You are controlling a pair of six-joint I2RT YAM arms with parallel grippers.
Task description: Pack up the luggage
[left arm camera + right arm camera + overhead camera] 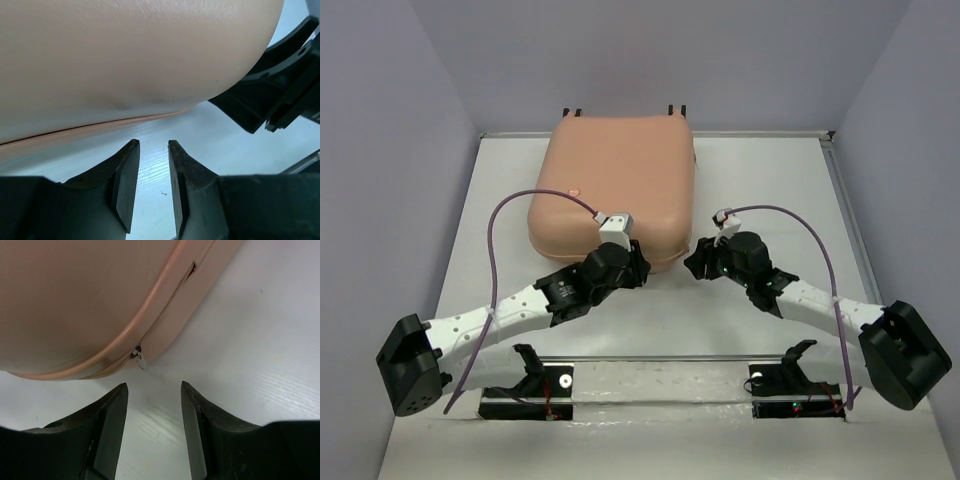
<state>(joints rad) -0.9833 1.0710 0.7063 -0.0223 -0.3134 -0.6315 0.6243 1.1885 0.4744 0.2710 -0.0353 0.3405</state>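
The peach-pink luggage (615,185) lies flat and closed at the back middle of the table. My left gripper (638,264) is at its near edge, jaws a little apart and empty; in the left wrist view (153,145) the shell (125,60) bulges just above the fingertips. My right gripper (698,262) is by the near right corner, open and empty. In the right wrist view (154,386) the luggage (85,295) shows its closed zipper seam, and a small metal zipper pull (139,357) hangs just beyond the fingertips.
Black caster wheels (678,109) stick out at the luggage's far edge against the back wall. Grey walls enclose the white table (770,190) on three sides. The right gripper's black body (280,80) shows at the right of the left wrist view.
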